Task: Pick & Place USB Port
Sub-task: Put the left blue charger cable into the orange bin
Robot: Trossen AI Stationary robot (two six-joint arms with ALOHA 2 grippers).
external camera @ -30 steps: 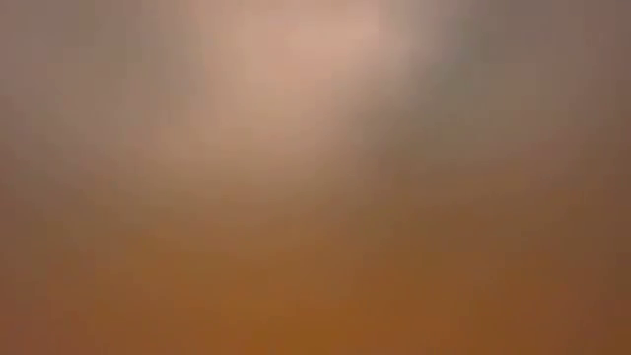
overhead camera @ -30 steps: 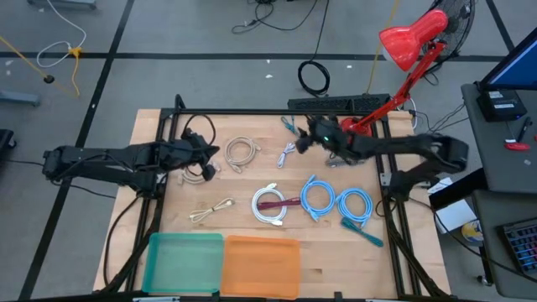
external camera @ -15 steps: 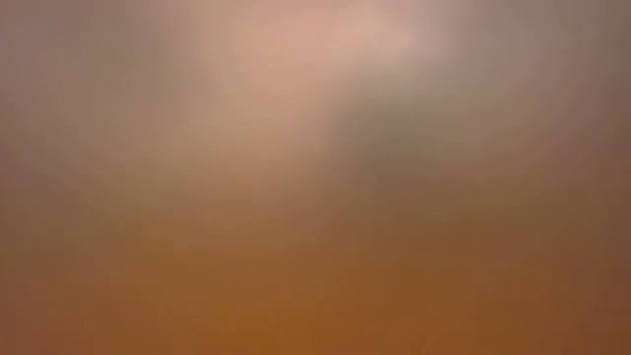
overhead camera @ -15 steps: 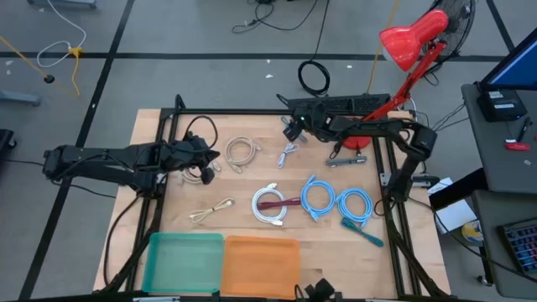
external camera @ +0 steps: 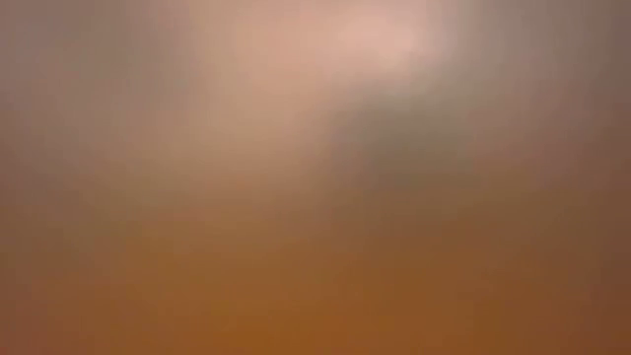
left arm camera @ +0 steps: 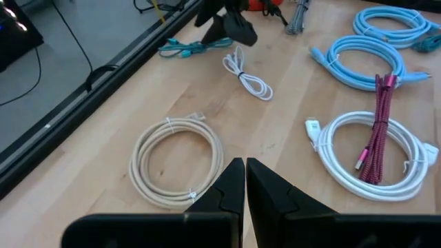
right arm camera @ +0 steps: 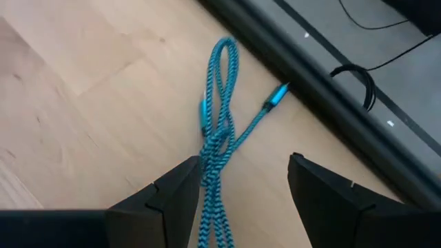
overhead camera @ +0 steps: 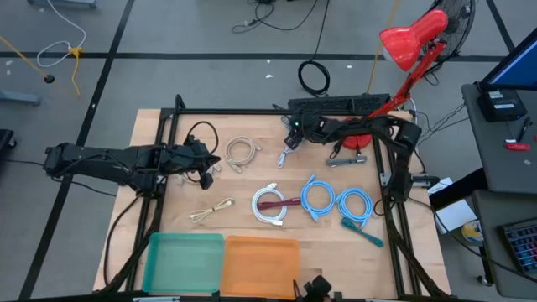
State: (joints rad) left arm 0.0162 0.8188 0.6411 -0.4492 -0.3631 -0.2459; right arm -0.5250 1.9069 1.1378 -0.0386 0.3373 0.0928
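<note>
on the counter (overhead camera: 243,189), my right arm has come down at the far edge. its right tool (right arm camera: 238,196) now hangs released over the teal braided cable (right arm camera: 219,131) lying there, ready to pick. left tool (left arm camera: 245,180) stays clenched, empty.

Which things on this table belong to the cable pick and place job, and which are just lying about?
Likely the job:
- teal braided cable, under the right arm's open fingers
- beige coil and white coil, probably waiting their turn
- green bin and orange bin

Lying about:
- red lamp
- power strip
- black coil on the floor
</note>
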